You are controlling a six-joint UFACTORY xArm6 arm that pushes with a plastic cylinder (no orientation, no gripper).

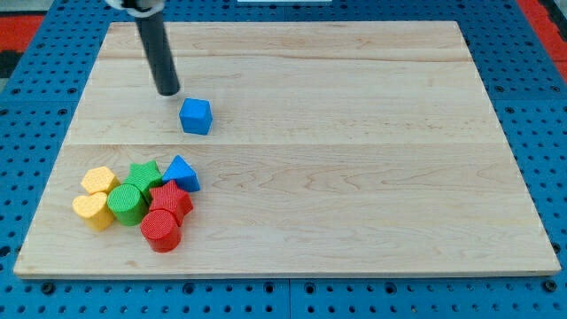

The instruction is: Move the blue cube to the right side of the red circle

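Note:
The blue cube [196, 116] sits alone on the wooden board, in the upper left part of the view. My tip [167, 91] rests just up and left of the cube, a small gap apart. The red circle [161, 229], a red cylinder, lies at the bottom of a cluster of blocks near the board's lower left. The blue cube is well above that cluster.
The cluster also holds a red star [172, 200], a blue triangle [182, 173], a green star [143, 175], a green cylinder [128, 204], a yellow hexagon-like block [99, 181] and a yellow heart [92, 211]. The board [354, 177] lies on a blue pegboard.

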